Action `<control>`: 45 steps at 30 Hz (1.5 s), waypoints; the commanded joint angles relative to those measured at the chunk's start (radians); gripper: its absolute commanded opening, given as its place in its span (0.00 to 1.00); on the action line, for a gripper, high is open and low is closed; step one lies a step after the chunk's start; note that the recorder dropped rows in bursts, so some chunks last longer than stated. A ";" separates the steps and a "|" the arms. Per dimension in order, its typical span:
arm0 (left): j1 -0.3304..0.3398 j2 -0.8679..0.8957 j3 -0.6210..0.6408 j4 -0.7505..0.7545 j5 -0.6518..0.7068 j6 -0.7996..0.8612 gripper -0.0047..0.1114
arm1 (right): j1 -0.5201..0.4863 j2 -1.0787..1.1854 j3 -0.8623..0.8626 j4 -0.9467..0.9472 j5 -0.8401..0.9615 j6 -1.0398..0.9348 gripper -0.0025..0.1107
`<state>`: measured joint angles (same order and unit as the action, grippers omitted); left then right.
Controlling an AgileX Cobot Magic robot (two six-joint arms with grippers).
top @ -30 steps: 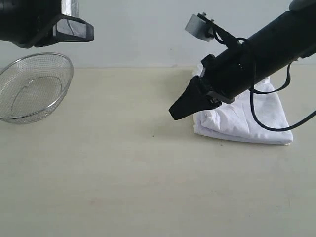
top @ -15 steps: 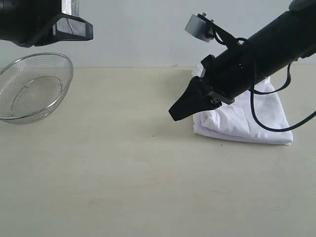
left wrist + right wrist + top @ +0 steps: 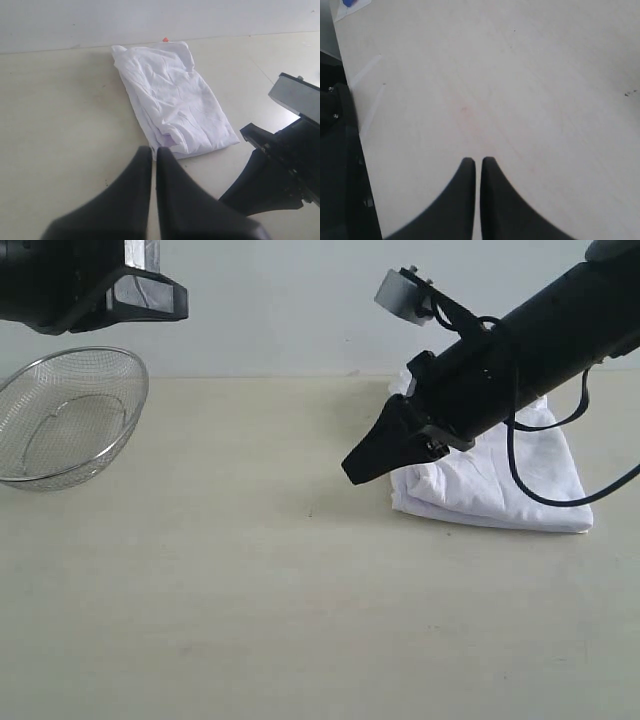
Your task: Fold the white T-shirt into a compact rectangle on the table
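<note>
White wrinkled cotton T-shirt (image 3: 495,495), folded rectangle, on pale beige table (image 3: 250,600).
Long axis runs from table's far edge nearward. Black left gripper (image 3: 154,149), black right gripper (image 3: 477,161): jaws together, empty.

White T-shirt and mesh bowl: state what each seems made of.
The white T-shirt looks like soft, matte cloth, likely cotton: wrinkled, limp folded layers. The bowl looks like bare metal wire mesh: see-through grid, shiny rim.

White T-shirt (image 3: 470,495), wrinkly, in compact folded rect., flat on beige table (image 3: 250,590), right side
</note>
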<state>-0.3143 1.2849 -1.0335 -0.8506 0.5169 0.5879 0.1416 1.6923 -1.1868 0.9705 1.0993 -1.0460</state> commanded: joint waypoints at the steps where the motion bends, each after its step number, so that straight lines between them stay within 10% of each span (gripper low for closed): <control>1: 0.001 -0.005 0.004 0.003 -0.019 0.054 0.08 | 0.003 -0.012 -0.001 0.001 -0.005 -0.007 0.02; 21: 0.035 -0.252 0.007 0.003 -0.239 0.058 0.08 | 0.003 -0.012 -0.001 0.001 -0.005 -0.007 0.02; 32: 0.123 -0.688 0.640 -0.005 -0.848 -0.089 0.08 | 0.003 -0.012 -0.001 0.001 -0.005 -0.007 0.02; 45: 0.303 -1.240 0.983 0.055 -0.789 -0.092 0.08 | 0.003 -0.012 -0.001 0.001 -0.005 -0.007 0.02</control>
<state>-0.0475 0.1073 -0.0645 -0.8196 -0.2938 0.5059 0.1416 1.6923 -1.1868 0.9705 1.0957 -1.0460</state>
